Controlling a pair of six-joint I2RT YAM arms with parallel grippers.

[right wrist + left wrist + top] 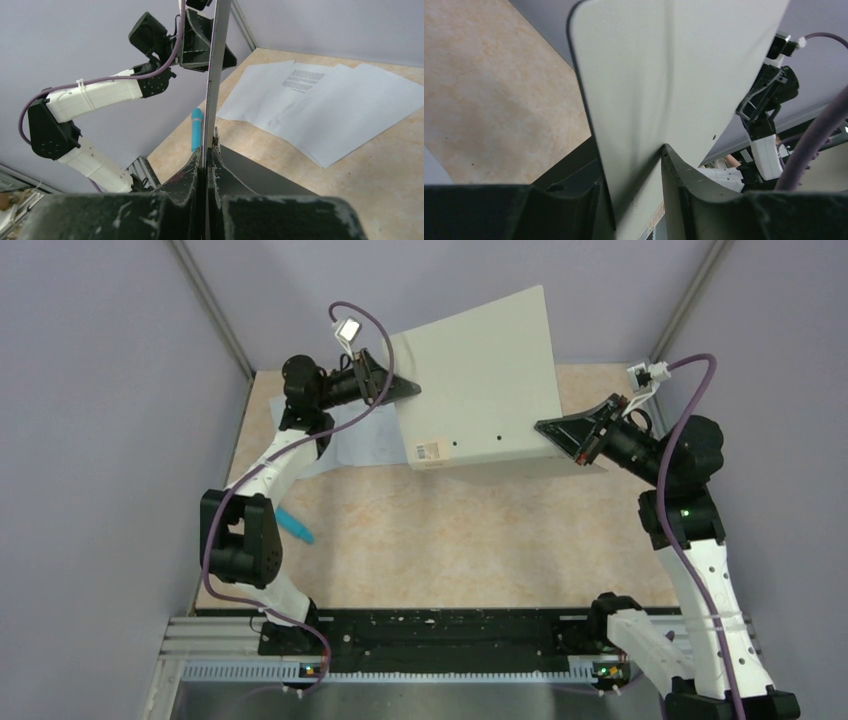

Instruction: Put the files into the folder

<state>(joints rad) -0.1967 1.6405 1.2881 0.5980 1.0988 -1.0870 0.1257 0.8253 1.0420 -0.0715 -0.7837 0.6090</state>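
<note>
Nearest the arm bases, at about 8 o'clock on the table (pixel 450 550), lies a blue pen (pixel 296 526), well apart from everything else and in nothing's way. Farther out, towards 12 o'clock, the folder (pixel 480 380) has its grey cover raised and tilted, with a gripper at either side. The left gripper (pixel 632 162) is closing on the 9 o'clock edge, fingers either side of the board. The right gripper (pixel 206 150) pinches near the 4 o'clock corner, with the cover edge-on and upright between its pads. The cover looks thin, light and fairly stiff, but the left wrist view shows a slight bow, so it probably flexes if twisted. Its smooth skin may slip, so a grip on the edge, set deep in the jaws, seems right. A black panel (pixel 255 175) lies flat just beside the right gripper and is likely the folder's inside. Beyond, at 10 to 11 o'clock, the files (pixel 320 105) lie fanned flat on the table, one with printed text at its top. The top view shows only a corner of them beneath the left arm (pixel 285 455). They look floppy and light and lie flush, so they are hard to pinch. Sliding them, or lifting a free corner, seems best. The raised cover and the left arm stand between the files and the folder's inside.
</note>
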